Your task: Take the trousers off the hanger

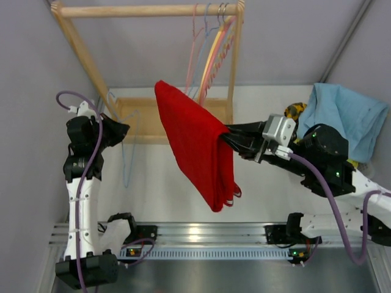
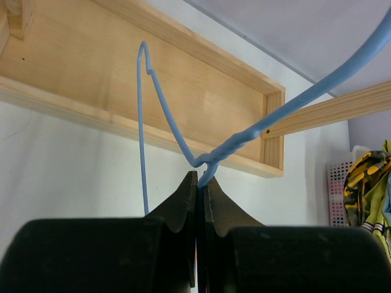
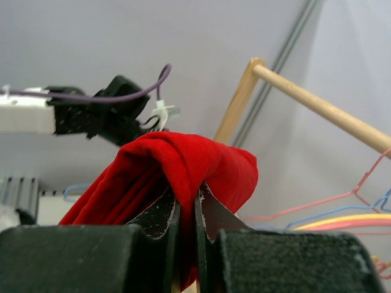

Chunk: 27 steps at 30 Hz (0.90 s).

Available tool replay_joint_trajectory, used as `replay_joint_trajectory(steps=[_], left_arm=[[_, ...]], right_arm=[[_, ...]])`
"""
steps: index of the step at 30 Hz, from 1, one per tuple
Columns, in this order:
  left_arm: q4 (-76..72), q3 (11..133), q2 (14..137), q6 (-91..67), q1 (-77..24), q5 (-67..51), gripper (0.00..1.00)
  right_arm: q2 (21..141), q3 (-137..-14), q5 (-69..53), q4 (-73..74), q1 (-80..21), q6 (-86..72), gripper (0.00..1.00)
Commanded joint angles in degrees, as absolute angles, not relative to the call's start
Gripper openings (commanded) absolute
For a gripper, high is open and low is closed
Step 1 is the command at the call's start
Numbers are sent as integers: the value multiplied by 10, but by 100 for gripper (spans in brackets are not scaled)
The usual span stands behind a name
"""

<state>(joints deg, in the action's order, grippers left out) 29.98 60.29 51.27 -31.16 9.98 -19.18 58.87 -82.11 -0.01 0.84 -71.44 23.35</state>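
The red trousers (image 1: 198,143) hang folded in the air over the middle of the table. My right gripper (image 1: 225,139) is shut on their right edge, and in the right wrist view the cloth (image 3: 183,162) bulges over the closed right gripper (image 3: 186,196). My left gripper (image 1: 124,129) is shut on a bare light blue wire hanger (image 1: 126,165), which dangles below it. In the left wrist view the left gripper (image 2: 201,177) pinches the hanger's neck (image 2: 247,134). The light blue trousers (image 1: 348,119) lie at the far right. A strip of yellow-green cloth (image 2: 380,210) shows at the frame edge.
A wooden rack has a top rail (image 1: 146,10) and a base frame (image 1: 137,122). Several empty pink, blue and yellow hangers (image 1: 211,52) hang at its right end. A yellow-and-black patterned cloth (image 1: 295,110) lies beside the light blue trousers. A pink basket (image 2: 337,183) holds it.
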Motion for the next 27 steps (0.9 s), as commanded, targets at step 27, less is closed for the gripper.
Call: replay_joint_trajectory(steps=[27], left_arm=[[264,640,536,-284,76,-162,0]], right_arm=[[257,-777,94,138,-258,90,0]])
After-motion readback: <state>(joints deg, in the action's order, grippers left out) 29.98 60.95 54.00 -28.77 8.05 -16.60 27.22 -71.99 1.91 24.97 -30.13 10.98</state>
